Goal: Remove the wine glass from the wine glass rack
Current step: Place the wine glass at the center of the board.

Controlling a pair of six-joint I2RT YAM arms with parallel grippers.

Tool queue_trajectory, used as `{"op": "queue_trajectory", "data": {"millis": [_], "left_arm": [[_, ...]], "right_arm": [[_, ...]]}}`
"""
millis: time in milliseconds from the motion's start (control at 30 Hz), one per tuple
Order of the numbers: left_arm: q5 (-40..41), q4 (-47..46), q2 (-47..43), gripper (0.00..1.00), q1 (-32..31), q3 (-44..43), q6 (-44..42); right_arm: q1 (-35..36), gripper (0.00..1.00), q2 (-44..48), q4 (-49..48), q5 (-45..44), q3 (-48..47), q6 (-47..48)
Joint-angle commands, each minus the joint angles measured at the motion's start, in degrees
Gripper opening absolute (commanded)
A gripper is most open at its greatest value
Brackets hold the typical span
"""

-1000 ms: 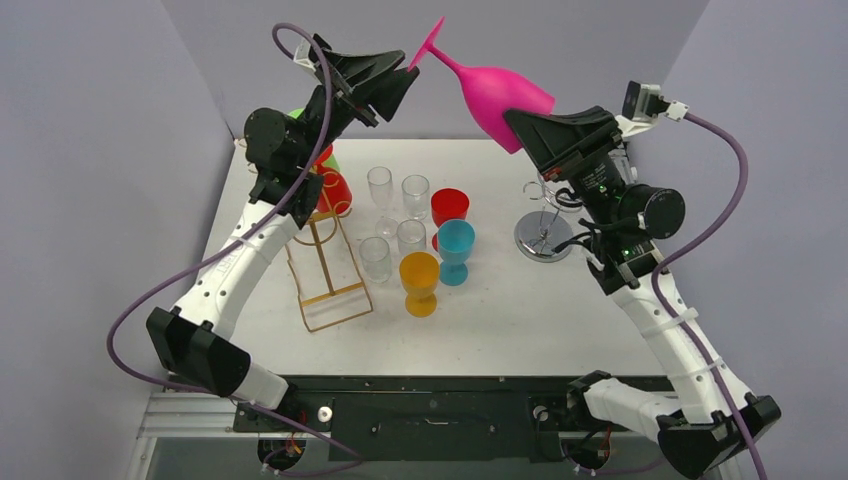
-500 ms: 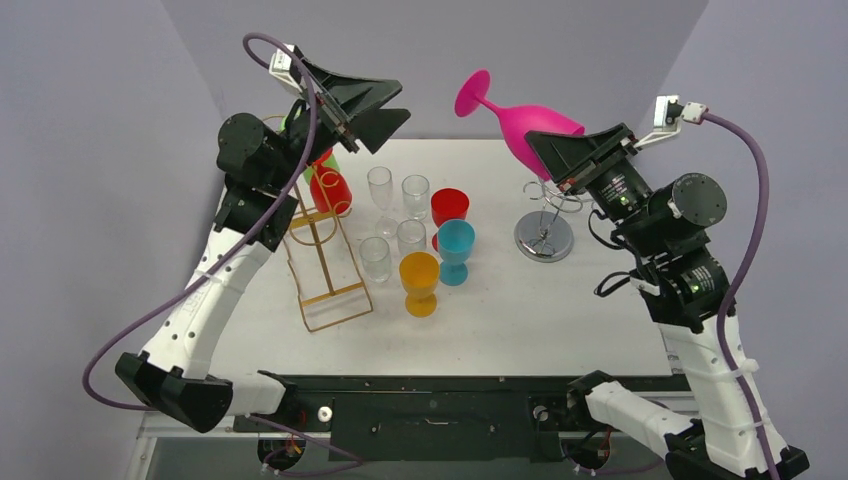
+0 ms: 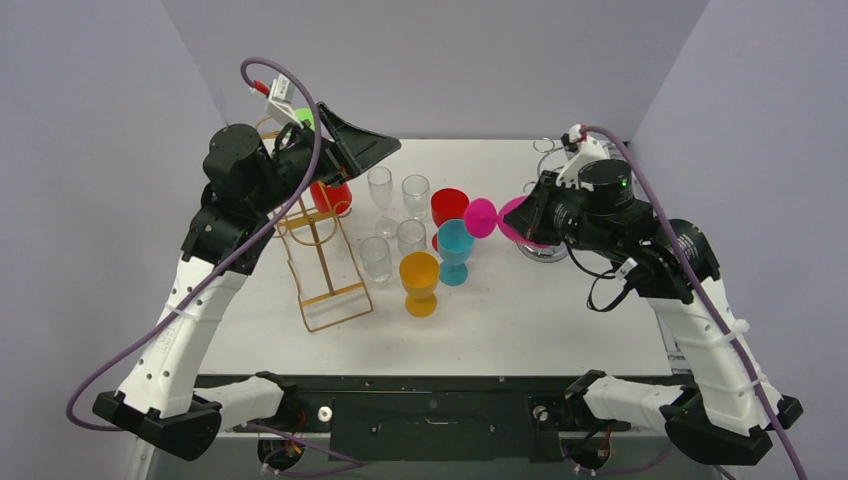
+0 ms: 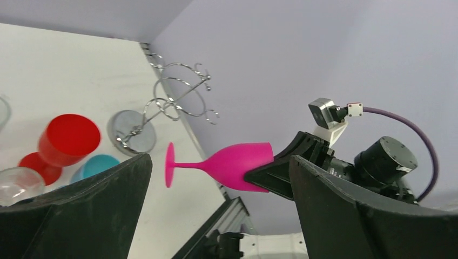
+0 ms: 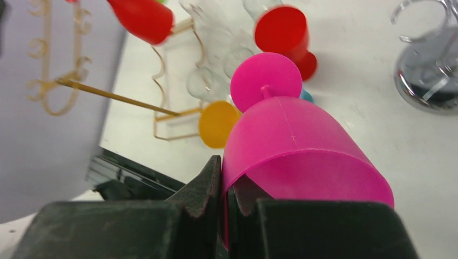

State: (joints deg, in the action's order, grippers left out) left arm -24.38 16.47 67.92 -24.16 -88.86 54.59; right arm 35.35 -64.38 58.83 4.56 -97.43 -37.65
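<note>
The overhead and right wrist views take in the gold wire wine glass rack [image 3: 325, 262], with a red plastic glass [image 3: 331, 192] still hung on it, below the left gripper [image 3: 385, 147]. The left wrist view shows the magenta plastic wine glass [image 4: 237, 164] side-on, lying level in the air with the chrome wire stand [image 4: 132, 132] behind it. The right wrist view shows the right gripper [image 5: 222, 175] pinched tight on the bowl's rim.

A second ago both grippers held that glass high. Now the left jaws gape wide and empty, and the right arm has lowered the glass, its foot beside the teal goblet [image 3: 455, 245].

The white table [image 3: 520, 320] sits between lilac-grey walls [image 3: 90, 120].
</note>
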Motion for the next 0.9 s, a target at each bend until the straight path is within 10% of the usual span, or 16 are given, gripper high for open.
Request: {"op": "queue_trajectory", "data": {"millis": [0, 867], "left_arm": [[5.2, 8.1, -2.1, 0.96, 0.4, -4.0, -10.1], [8.7, 14.2, -1.9, 0.96, 2.7, -11.0, -16.8]], "right_arm": [[1.3, 0.0, -0.3, 12.2, -6.7, -0.8, 3.6], [11.7, 0.0, -17.5, 6.2, -11.1, 12.6, 3.3]]}}
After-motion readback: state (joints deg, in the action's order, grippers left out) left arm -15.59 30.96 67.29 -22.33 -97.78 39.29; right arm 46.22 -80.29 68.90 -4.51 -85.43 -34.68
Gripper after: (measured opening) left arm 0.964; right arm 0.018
